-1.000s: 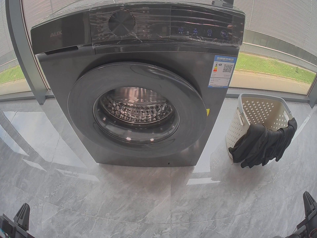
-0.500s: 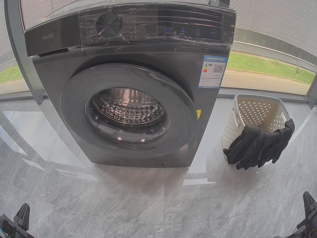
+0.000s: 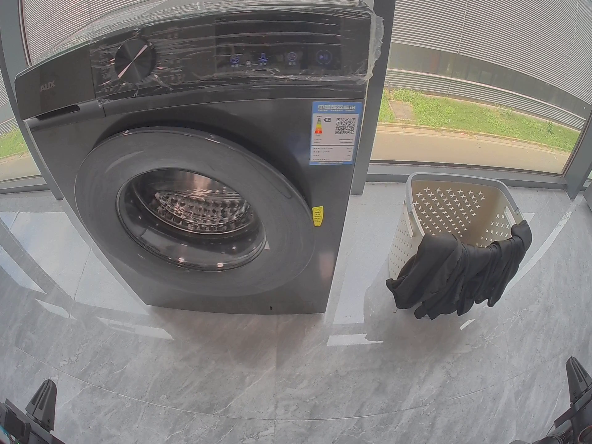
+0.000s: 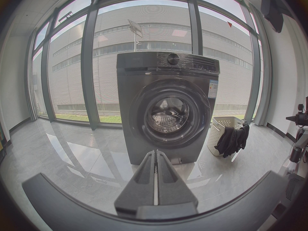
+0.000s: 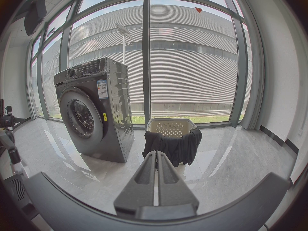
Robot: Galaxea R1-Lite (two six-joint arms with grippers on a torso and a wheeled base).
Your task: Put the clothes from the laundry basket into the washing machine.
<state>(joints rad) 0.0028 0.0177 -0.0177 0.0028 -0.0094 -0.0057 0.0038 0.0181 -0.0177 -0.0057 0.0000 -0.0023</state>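
1. My left fingers [image 4: 142, 174] and right fingers [image 5: 142, 174] are each pressed together, holding nothing.
2. The dark clothes [image 3: 459, 272] hang over the near rim of the laundry basket [image 3: 459, 208], draped along it from 9 to 3 o'clock.
3. In the head view they lie at 11 o'clock from my right fingers and 2 o'clock from my left (the right is nearer, I judge, though well apart).
4. The washing machine [image 3: 185, 112] stands at 9 o'clock of the basket, and its door [image 3: 191, 217] looks shut.
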